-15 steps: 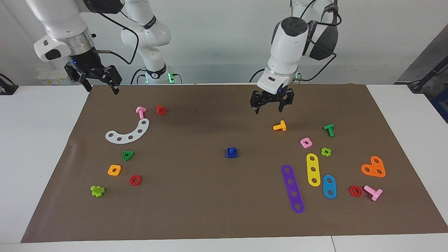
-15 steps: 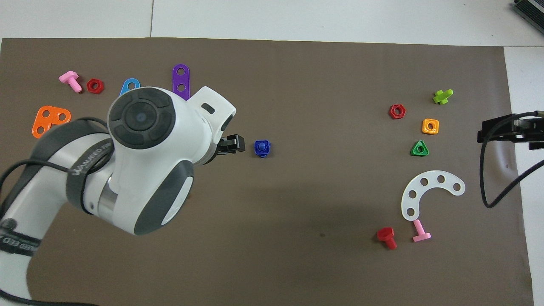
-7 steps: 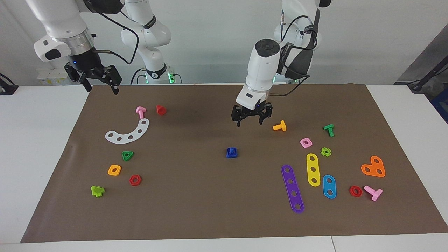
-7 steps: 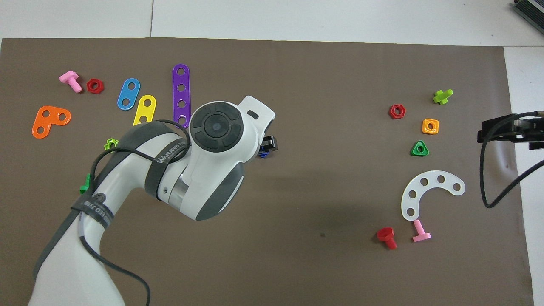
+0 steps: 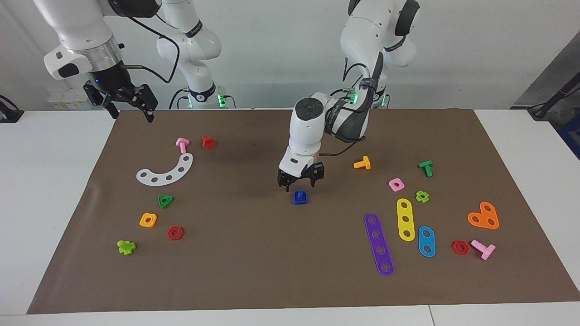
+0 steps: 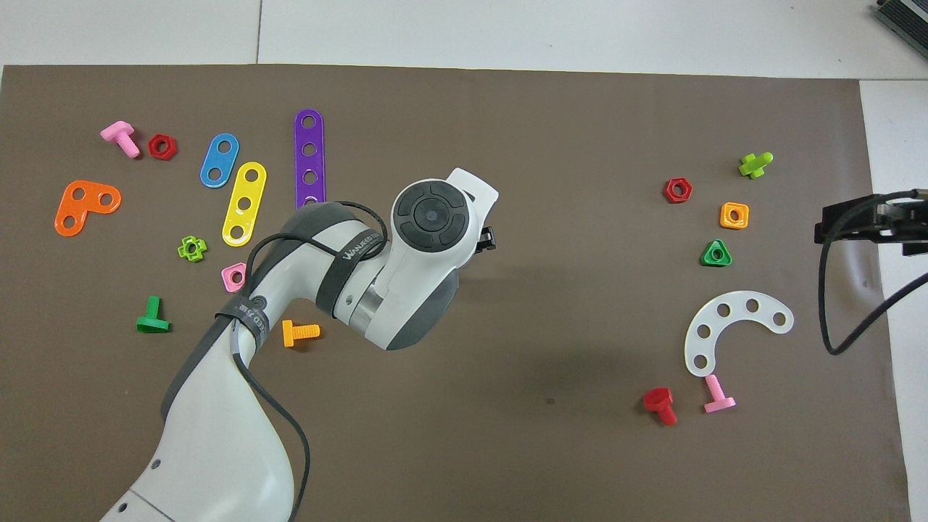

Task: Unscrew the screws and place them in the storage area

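In the facing view the left hand hung just above the blue bolt at mid-frame, its fingers spread to either side of the bolt's stem but not yet touching it. The bolt stood stem-up, seated in a blue square nut, in the middle of the brown mat. That upright pose was likely why the hand came straight down over it: the stem offered the only part to pinch and twist. In the overhead view the left arm's wrist covered the bolt entirely, so only a tip of the hand showed past the white housing near mid-frame. The right hand waited at the upper left of the facing view, raised over the mat's edge with its fingers apart and holding nothing; in the overhead view it sat at the right edge of the frame. The storage area was the bare patch of mat at the left of the facing view, ringed by the white strip, the green triangle, the orange square and the red hexagon. It lay well apart from the bolt, toward the right arm's end of the counter. The unscrewing looked not yet begun. The next move would probably call for lowering and closing on the stem without pushing the nut sideways.
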Controlling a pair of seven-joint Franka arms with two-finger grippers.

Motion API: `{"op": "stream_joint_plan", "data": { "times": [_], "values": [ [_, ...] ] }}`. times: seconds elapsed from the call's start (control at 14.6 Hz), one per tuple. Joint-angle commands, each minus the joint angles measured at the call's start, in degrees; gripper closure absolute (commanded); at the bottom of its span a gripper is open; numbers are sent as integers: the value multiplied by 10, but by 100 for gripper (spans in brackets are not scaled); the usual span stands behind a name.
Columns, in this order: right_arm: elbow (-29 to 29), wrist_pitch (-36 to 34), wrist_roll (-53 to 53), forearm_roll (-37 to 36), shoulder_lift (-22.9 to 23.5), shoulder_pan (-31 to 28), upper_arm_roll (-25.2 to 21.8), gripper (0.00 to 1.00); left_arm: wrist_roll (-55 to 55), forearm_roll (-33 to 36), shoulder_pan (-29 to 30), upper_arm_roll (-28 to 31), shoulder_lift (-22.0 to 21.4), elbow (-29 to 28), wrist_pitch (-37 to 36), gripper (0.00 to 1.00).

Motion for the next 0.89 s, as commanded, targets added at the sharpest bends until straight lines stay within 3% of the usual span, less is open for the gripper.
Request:
{"op": "stream_joint_plan", "data": {
  "times": [0.0, 0.41, 0.82],
  "values": [
    [-11, -4, -10, 4, -12, -5, 5, 0, -9, 27, -6, 10, 13, 4, 26, 8],
    [-11, -4, -10, 4, -12, -5, 5, 0, -8, 45, -7, 10, 47, -3, 63, 11],
    [-11, -4, -10, 4, -12, -5, 5, 0, -4, 47, -4, 9, 48, 1, 57, 13]
  ]
}}
